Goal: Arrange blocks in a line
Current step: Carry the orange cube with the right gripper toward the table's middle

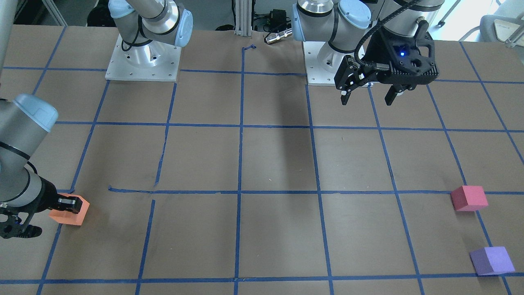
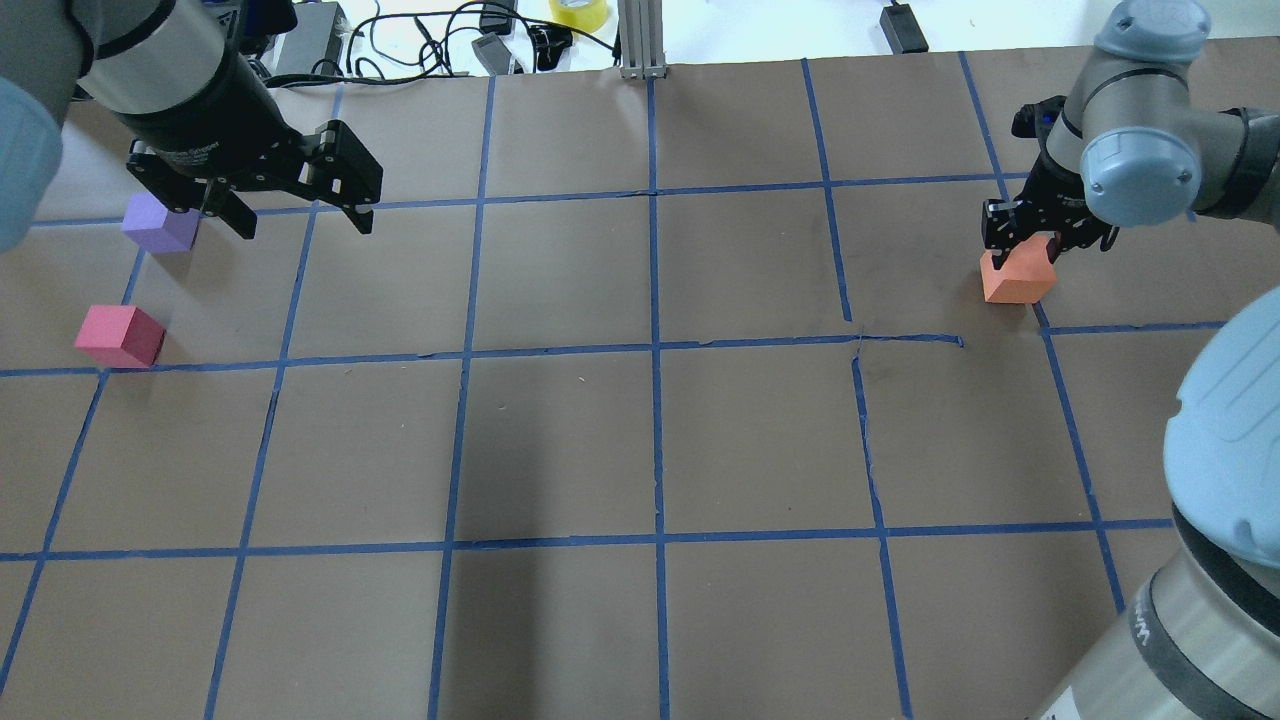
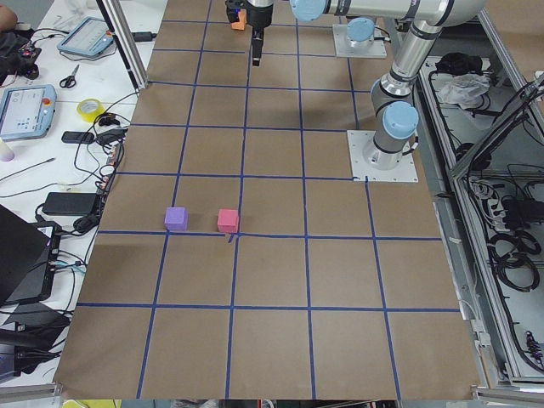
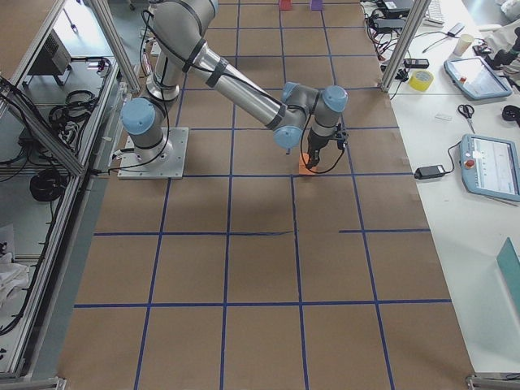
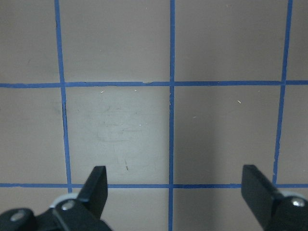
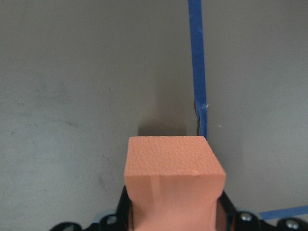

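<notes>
One orange block point(image 2: 1015, 284) grasped by right claw point(image 2: 1026, 254), left claw point(image 2: 305, 226) released, empty; pink block point(image 2: 118, 337) & purple block point(image 2: 158, 226) well apart, so long carry cd let foam slip

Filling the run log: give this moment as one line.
right claw: shut on orange block | left claw: open, empty | pinkish-red block, purple block: on table
</notes>
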Available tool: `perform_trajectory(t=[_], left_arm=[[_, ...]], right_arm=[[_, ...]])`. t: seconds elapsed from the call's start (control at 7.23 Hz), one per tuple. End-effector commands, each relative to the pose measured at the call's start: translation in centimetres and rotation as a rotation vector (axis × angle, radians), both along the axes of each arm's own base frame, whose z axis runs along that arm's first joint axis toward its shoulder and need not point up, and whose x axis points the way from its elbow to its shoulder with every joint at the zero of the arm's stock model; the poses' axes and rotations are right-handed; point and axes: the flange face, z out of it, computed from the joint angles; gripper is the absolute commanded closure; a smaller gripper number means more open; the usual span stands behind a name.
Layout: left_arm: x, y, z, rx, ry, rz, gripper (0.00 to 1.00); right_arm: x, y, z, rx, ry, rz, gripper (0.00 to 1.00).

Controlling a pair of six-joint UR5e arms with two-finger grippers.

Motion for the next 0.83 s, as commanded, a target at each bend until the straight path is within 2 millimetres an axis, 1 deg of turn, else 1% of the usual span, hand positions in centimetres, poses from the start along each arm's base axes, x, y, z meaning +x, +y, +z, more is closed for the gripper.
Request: perform_trajectory(t=[0.0, 0.14, 0.28, 0.41, 0.55, 0.69], left_arm=[[0.0, 0.0, 0.0, 0.0, 0.0, 0.0, 0.0], [0.0, 0.0, 0.0, 0.0, 0.0, 0.0, 0.0], [0.0, 0.0, 0.0, 0.0, 0.0, 0.0, 0.0], [-0.1, 0.1, 0.0, 0.0, 0.0, -0.001, 0.0], [0.0, 0.1, 0.0, 0.0, 0.0, 0.0, 0.0], [0.0, 0.1, 0.0, 0.0, -0.001, 0.0, 0.0]], right_arm=[[4.5, -1.9, 3.6, -0.07, 0.013, 0.076, 0.81], [10.3, -3.6, 6.0, -0.13, -0.002, 0.152, 0.81], [14.8, -4.9, 7.2, -0.166, -0.002, 0.214, 0.81], [18.1, -5.3, 7.3, -0.178, -0.005, 0.247, 0.81], [21.7, -5.1, 7.6, -0.191, -0.013, 0.244, 0.81], [25.6, -4.7, 7.7, -0.202, -0.022, 0.23, 0.81]])
